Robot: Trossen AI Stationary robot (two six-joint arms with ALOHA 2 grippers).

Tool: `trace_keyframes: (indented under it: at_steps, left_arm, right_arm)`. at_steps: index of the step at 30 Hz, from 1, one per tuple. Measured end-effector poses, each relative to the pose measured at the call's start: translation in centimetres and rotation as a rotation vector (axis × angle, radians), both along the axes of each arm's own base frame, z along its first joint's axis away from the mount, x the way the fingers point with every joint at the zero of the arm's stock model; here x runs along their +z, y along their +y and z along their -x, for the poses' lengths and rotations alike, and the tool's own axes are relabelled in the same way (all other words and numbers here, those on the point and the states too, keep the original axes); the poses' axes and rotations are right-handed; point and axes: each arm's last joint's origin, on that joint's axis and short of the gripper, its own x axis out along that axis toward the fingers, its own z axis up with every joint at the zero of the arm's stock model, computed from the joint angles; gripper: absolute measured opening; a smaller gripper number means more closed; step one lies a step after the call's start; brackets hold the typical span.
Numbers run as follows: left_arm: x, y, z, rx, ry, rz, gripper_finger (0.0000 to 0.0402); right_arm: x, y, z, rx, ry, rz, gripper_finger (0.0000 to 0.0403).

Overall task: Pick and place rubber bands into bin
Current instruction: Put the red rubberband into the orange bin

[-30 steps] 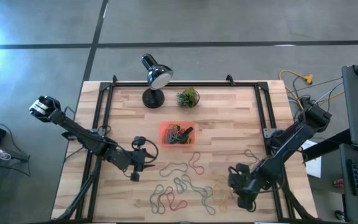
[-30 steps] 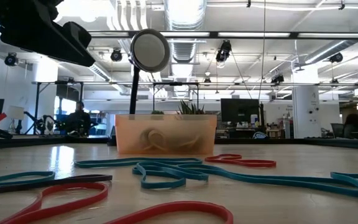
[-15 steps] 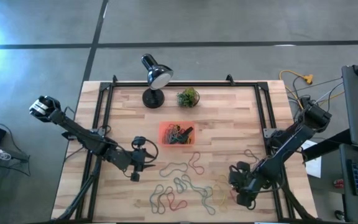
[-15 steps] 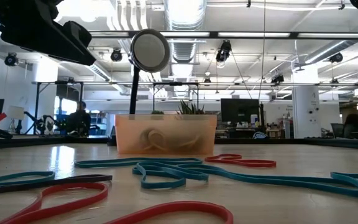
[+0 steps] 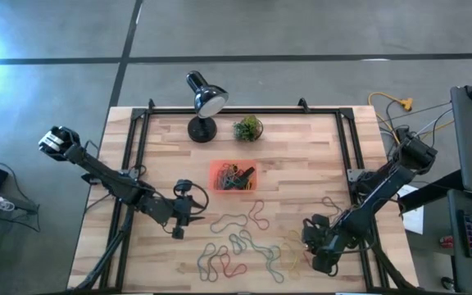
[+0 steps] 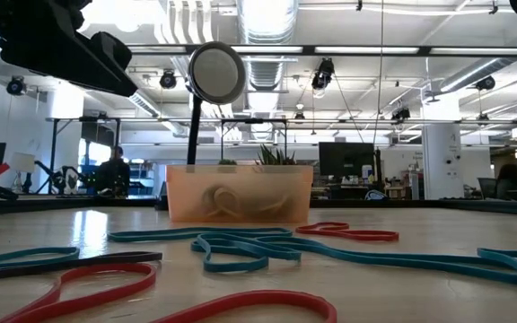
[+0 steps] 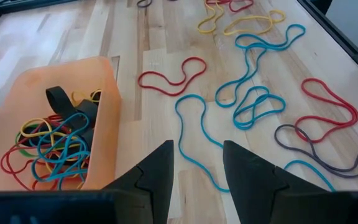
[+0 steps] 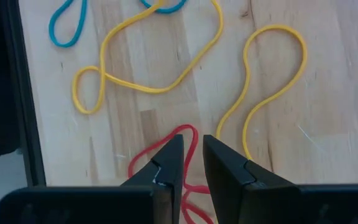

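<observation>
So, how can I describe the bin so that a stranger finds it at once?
Look at the wooden table from above and find the black desk lamp at its far edge. Just nearer than the lamp lies the bin, a shallow orange tray, the only container, holding tangled rubber bands.

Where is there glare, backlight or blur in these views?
High view: bright glare on the floor at the left edge. Low view: ceiling lights backlight the lamp and bin; the nearest bands are soft. Wrist views: evenly lit, their own fingers blurred.
</observation>
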Motion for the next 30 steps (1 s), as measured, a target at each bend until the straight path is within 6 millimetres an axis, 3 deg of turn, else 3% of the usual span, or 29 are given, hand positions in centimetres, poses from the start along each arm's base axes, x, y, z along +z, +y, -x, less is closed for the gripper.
trace_keyframes:
  at_steps: [12,17,24,30]
  left_arm:
    - [0.0,0.0,0.0,0.0,-0.009,0.005,0.0123]
    - [0.0,0.0,0.0,0.0,-0.01,0.006,0.0123]
    - [0.0,0.0,0.0,0.0,-0.013,0.007,0.0123]
    - [0.0,0.0,0.0,0.0,-0.012,0.006,0.0123]
  right_arm:
    - [-2.6,1.2,-0.5,0.028,0.12,-0.019,0.0057]
    - [-2.5,1.1,-0.5,0.012,0.123,-0.022,0.005]
    - [-2.1,1.1,-0.5,0.036,0.122,0.017,0.0011]
    - [-0.2,1.2,-1.0,0.047,0.079,0.094,0.0009]
